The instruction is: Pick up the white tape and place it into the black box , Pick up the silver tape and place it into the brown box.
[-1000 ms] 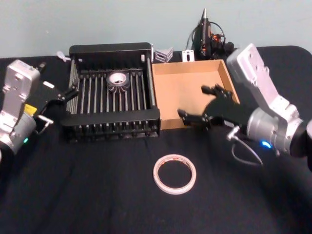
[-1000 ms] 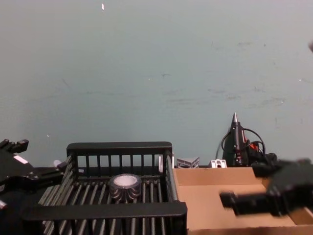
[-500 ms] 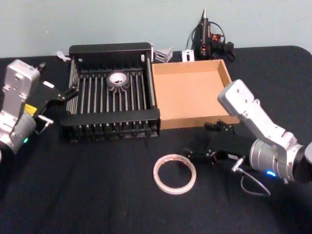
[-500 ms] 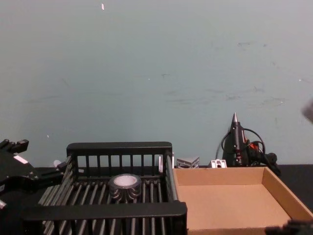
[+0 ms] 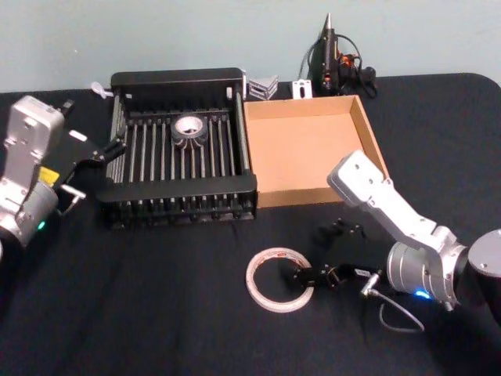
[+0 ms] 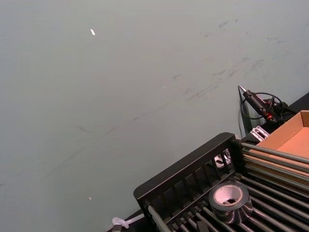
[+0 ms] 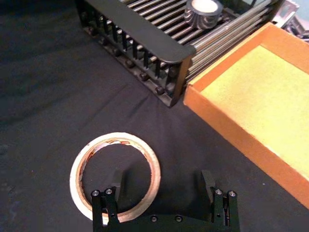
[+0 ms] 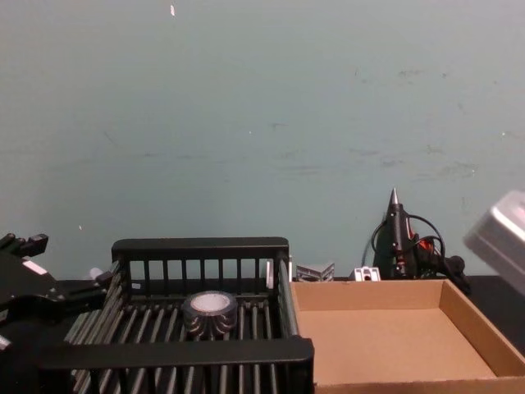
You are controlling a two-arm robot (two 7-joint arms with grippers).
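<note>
Silver tape (image 5: 189, 127) flat in black box (image 5: 177, 205); white tape (image 5: 279, 279) flat before empty brown box (image 5: 307, 196).

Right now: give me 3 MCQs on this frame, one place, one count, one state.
1. Where is the white tape?
A. black box
B. brown box
C. on the cloth

2. How many tapes are in the brown box?
A. none
B. one
C. two

3. The right gripper is:
A. shut on the white tape
B. open beside it
C. over the black box

Key:
1 C, it lies on the cloth before the brown box.
2 A, its floor is bare.
3 B, fingers spread at the rim of the white tape.
</note>
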